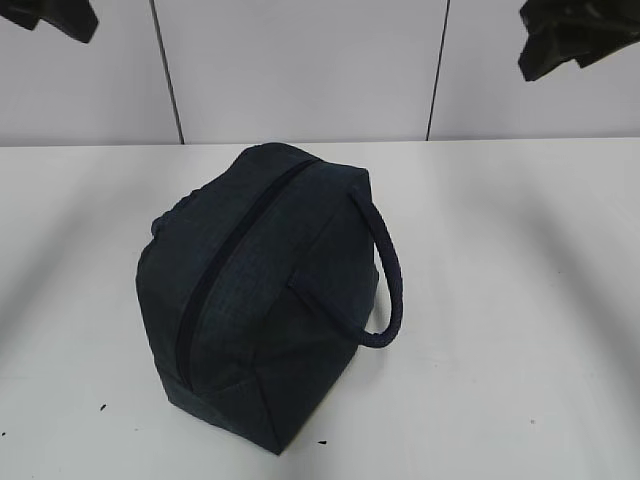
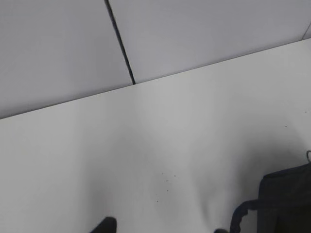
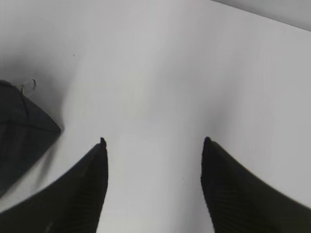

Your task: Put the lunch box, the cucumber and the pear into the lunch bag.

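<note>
The dark navy lunch bag (image 1: 265,300) stands in the middle of the white table, with its zipper (image 1: 235,255) running along the top and looking closed. One looped handle (image 1: 393,285) hangs on its right side. A corner of the bag shows in the left wrist view (image 2: 286,199) and in the right wrist view (image 3: 19,131), with a metal ring pull (image 3: 30,85). My left gripper (image 2: 163,229) is open and empty, raised at the far left (image 1: 60,18). My right gripper (image 3: 154,141) is open and empty, raised at the far right (image 1: 575,40). The lunch box, cucumber and pear are out of view.
The white table (image 1: 520,300) meets a grey panelled wall (image 1: 300,70) at the back. Small dark specks lie near the front edge (image 1: 100,407).
</note>
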